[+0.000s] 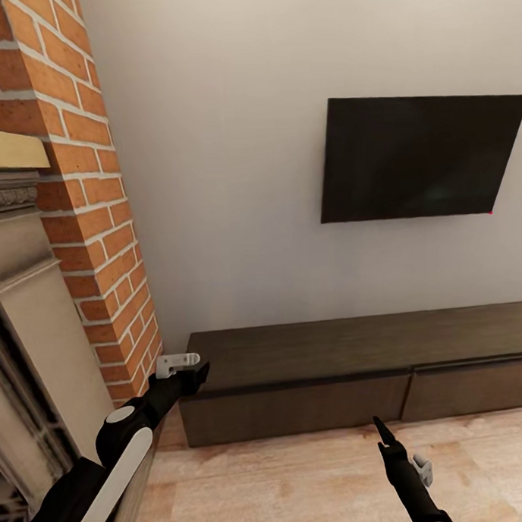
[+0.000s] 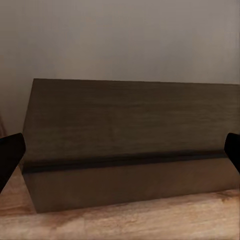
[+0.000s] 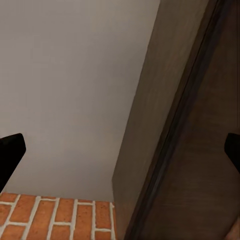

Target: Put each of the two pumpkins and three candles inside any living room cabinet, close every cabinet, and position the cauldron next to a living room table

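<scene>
Long low dark-brown wood cabinet (image 1: pixel 350 379) runs left-right, shut, just ahead; left pincer (image 2: pixel 120 155) wide, nearer; right pincer (image 3: pixel 120 150) wide too.

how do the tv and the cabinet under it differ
The tv hangs flat on the wall, while the cabinet stands on the wood floor. The tv is a smooth black panel; the cabinet is dark brown with visible wood grain. The cabinet runs much longer, from beside the brick chimney out past the picture's right edge, while the tv is shorter and taller. Both are dark and rectangular, and the cabinet's drawer fronts look shut.
</scene>
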